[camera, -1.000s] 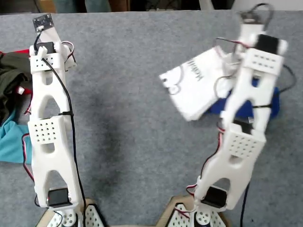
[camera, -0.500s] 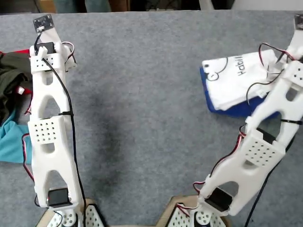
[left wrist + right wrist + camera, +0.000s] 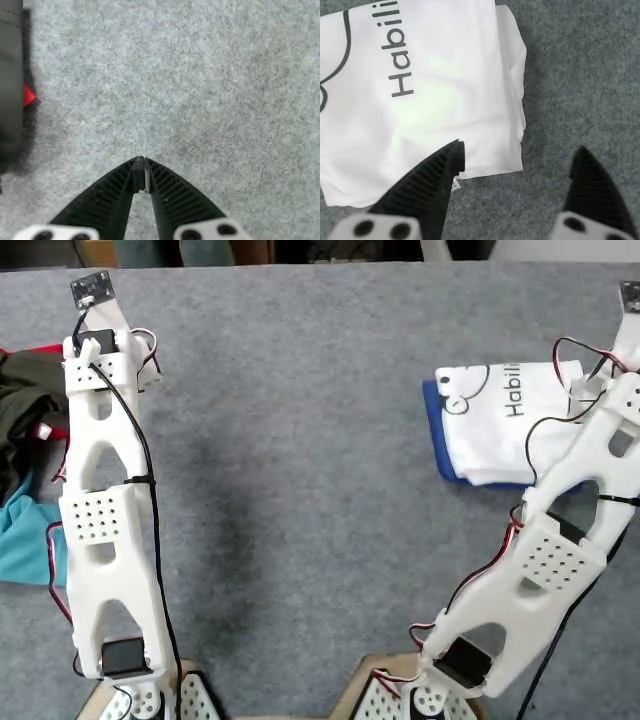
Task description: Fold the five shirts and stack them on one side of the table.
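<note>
A folded white shirt (image 3: pixel 495 425) with black print lies flat on a folded blue shirt (image 3: pixel 433 435) at the table's right side. My right gripper (image 3: pixel 519 159) is open at the white shirt's (image 3: pixel 420 85) edge, one finger over the cloth and the other over bare table, holding nothing. My left gripper (image 3: pixel 140 175) is shut and empty over the grey table near the far left. Beside it is an unfolded pile with a dark green shirt (image 3: pixel 22 405), a red one (image 3: pixel 35 348) and a teal one (image 3: pixel 25 535).
The grey felt table (image 3: pixel 300 440) is bare between the two arms. The left arm (image 3: pixel 100 500) stretches along the left side next to the pile. The right arm (image 3: pixel 545 550) leans toward the right edge. The dark green shirt (image 3: pixel 10 80) is close beside the left gripper.
The right arm swung to the right with the white shirt, which was tilted over the middle and now lies flat on the blue shirt. The left arm has not moved.
</note>
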